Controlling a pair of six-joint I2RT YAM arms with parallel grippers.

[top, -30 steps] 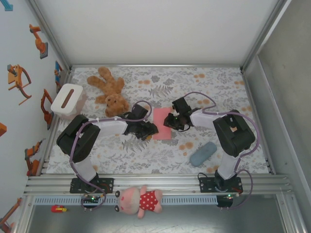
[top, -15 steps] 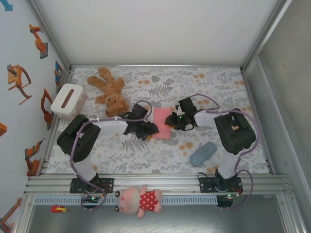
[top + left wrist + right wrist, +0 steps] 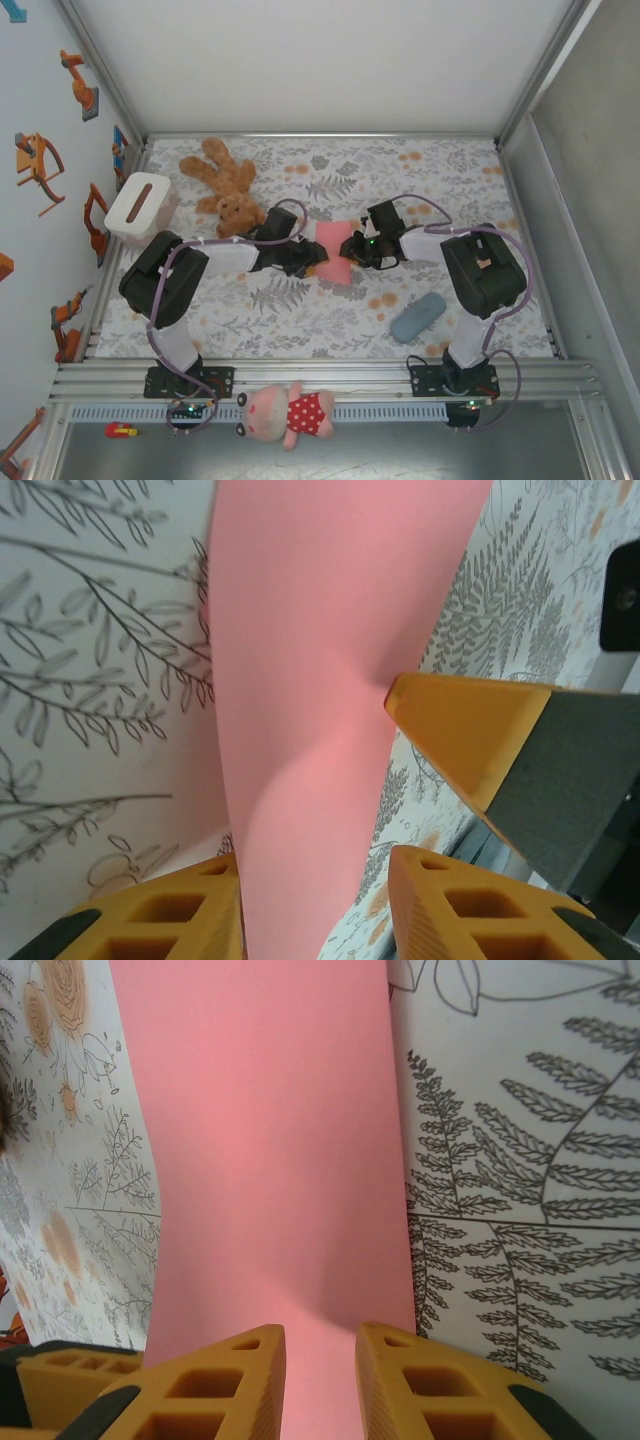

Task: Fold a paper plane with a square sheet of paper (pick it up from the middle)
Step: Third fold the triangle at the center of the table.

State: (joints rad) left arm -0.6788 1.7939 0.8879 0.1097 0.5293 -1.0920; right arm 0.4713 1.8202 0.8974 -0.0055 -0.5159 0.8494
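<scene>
The square sheet of paper (image 3: 336, 262) is salmon pink and lies mid-table as a narrow strip, bowed upward, between both grippers. My left gripper (image 3: 308, 257) is at its left edge. In the left wrist view the paper (image 3: 300, 680) rises off the cloth and runs between that gripper's (image 3: 312, 865) parted fingers, against the left one, with a gap to the right finger (image 3: 470, 910). My right gripper (image 3: 357, 249) is at the right edge. Its (image 3: 320, 1332) fingers stand slightly apart over the paper (image 3: 270, 1140), pink showing in the gap. One right-gripper finger (image 3: 470, 730) touches the paper's side.
A brown teddy bear (image 3: 225, 190) lies at the back left beside a white box (image 3: 140, 205). Toward the front right, a grey-blue pouch (image 3: 418, 316) rests on the floral cloth (image 3: 300, 320). A pink plush toy (image 3: 290, 412) sits on the front rail.
My left gripper moved slightly away from me and right, into the paper's left edge. The paper stayed a narrow strip, about as wide as before. The right gripper shifted a little early on, then held.
</scene>
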